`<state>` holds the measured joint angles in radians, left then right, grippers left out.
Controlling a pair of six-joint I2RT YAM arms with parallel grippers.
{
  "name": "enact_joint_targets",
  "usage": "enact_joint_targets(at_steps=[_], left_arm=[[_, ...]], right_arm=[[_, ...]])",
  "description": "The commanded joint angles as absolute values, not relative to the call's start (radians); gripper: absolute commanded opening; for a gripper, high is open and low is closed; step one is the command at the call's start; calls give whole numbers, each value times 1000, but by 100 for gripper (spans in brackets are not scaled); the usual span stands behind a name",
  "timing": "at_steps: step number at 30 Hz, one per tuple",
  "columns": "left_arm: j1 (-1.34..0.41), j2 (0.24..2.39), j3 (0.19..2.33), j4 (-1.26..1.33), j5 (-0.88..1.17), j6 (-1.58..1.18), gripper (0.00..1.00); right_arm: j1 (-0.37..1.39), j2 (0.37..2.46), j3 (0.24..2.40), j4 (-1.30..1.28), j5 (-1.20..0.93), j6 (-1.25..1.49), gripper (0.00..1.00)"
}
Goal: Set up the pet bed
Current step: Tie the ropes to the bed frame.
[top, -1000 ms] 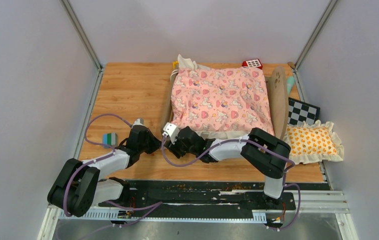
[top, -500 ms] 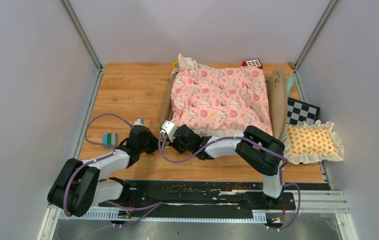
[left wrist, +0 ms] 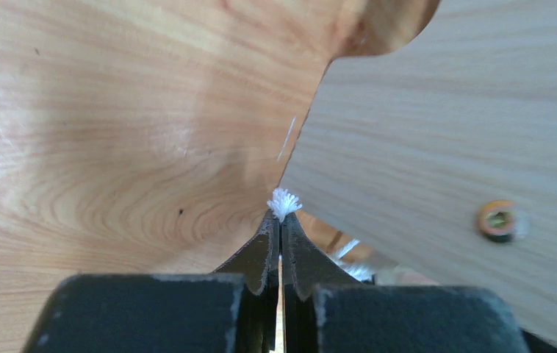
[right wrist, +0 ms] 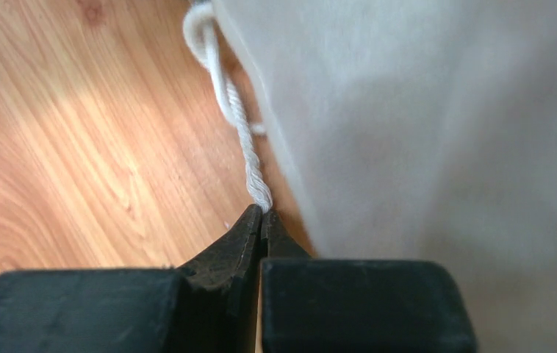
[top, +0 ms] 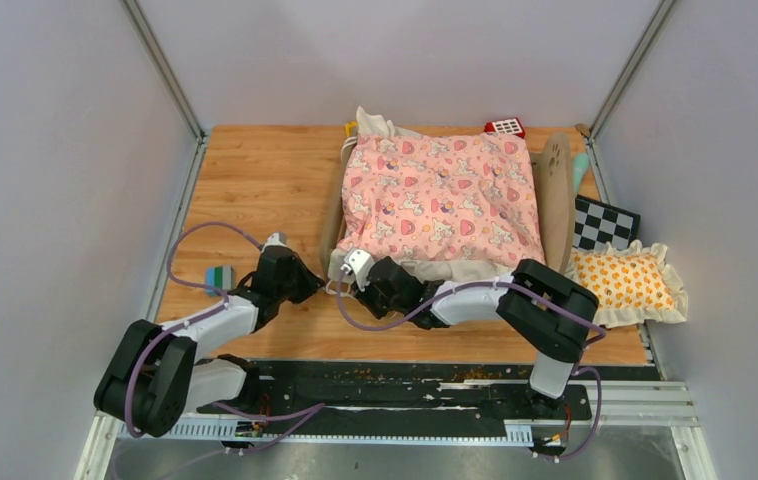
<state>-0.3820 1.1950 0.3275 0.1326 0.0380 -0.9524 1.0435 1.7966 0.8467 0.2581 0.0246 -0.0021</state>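
Note:
The pet bed (top: 442,200) stands at the back middle of the table, its pink unicorn quilt spread on top and the rounded headboard (top: 555,190) on its right side. Both grippers meet at the bed's near-left corner. In the left wrist view my left gripper (left wrist: 281,220) is shut on the frayed end of a white cord (left wrist: 284,203), right against the light-wood frame (left wrist: 444,140). In the right wrist view my right gripper (right wrist: 262,217) is shut on a twisted white cord (right wrist: 235,118) that runs along the pale fabric edge (right wrist: 422,110). The mattress is hidden.
An orange-patterned frilled pillow (top: 627,285) lies at the right edge beside a checkered board (top: 605,225). A red-and-white block (top: 504,127) sits behind the bed. A small striped block (top: 219,277) lies by the left arm. Walls close in left, right and back.
My right gripper has closed on the white cord and its wrist has shifted slightly to the right. The left arm has barely moved.

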Motion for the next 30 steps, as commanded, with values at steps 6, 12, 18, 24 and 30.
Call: enact_joint_targets(at_steps=[6, 12, 18, 24, 30], left_arm=[[-311, 1050, 429, 38, -65, -872, 0], [-285, 974, 473, -8, -89, -841, 0], [-279, 889, 472, -22, -51, -839, 0], [-279, 779, 444, -39, 15, -840, 0], [-279, 689, 468, -61, 4, -818, 0]], right_arm=[[1043, 1757, 850, 104, 124, 164, 0], [1042, 1756, 865, 44, 236, 255, 0], [1031, 1768, 914, -164, 393, 455, 0], [998, 1766, 916, -281, 433, 602, 0], [982, 1748, 897, -316, 479, 651, 0]])
